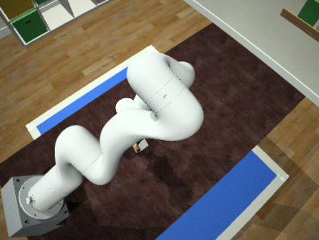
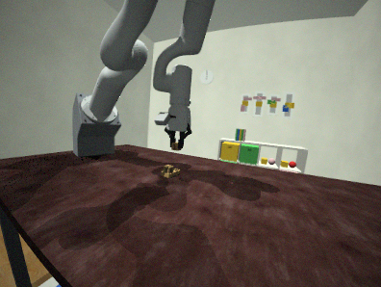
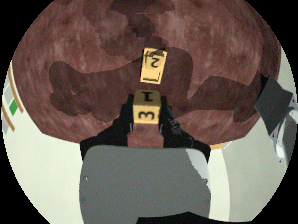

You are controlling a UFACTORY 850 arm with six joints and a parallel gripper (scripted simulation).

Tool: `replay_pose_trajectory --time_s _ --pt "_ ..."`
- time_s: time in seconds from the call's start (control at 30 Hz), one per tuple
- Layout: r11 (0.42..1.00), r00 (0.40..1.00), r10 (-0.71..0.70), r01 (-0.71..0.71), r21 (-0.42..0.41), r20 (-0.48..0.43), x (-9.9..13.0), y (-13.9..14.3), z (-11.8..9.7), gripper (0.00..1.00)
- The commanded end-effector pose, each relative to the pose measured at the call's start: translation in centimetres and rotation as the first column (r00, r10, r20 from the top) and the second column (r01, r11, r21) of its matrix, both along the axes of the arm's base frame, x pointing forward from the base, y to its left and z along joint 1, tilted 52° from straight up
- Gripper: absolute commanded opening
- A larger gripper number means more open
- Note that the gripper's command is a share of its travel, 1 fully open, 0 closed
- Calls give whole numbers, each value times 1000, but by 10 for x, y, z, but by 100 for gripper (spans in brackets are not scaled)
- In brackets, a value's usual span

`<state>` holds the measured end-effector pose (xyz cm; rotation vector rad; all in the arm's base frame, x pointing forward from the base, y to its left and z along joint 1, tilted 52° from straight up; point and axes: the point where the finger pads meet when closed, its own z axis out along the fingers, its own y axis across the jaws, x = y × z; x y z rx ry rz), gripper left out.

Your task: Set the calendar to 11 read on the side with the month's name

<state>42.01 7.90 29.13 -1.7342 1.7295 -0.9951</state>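
Tray (image 2: pixel 170 174) (image 3: pixel 144 80) holds one cube (image 3: pixel 154 61); the part-open claw (image 2: pixel 176 144) (image 3: pixel 146 103) grips another (image 2: pixel 175 145) (image 3: pixel 146 106).

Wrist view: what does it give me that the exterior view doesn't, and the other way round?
Only the wrist view makes digits readable: 1 and 3 on the held cube, 2 on the piece below.

Only the exterior view shows the gap between gripper and table.

Both show the cube gripped above the table.
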Motion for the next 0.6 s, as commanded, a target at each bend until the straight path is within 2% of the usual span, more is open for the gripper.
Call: replay_pose_trajectory --time_s 0.0,0.13,0.17,0.3,0.43,0.53,0.57 --pt "997 999 44 -46 -69 -20 6 0 6 29" --pt "973 990 126 -135 -185 -58 18 0 17 29" --pt "973 990 128 -137 -188 -59 18 0 17 29" --pt "934 975 197 -218 -283 -101 28 0 27 29" --pt "889 958 251 -286 -358 -141 36 0 35 29" --pt "885 956 255 -291 -363 -144 37 0 36 29" --pt "858 945 281 -325 -398 -166 41 0 41 29"
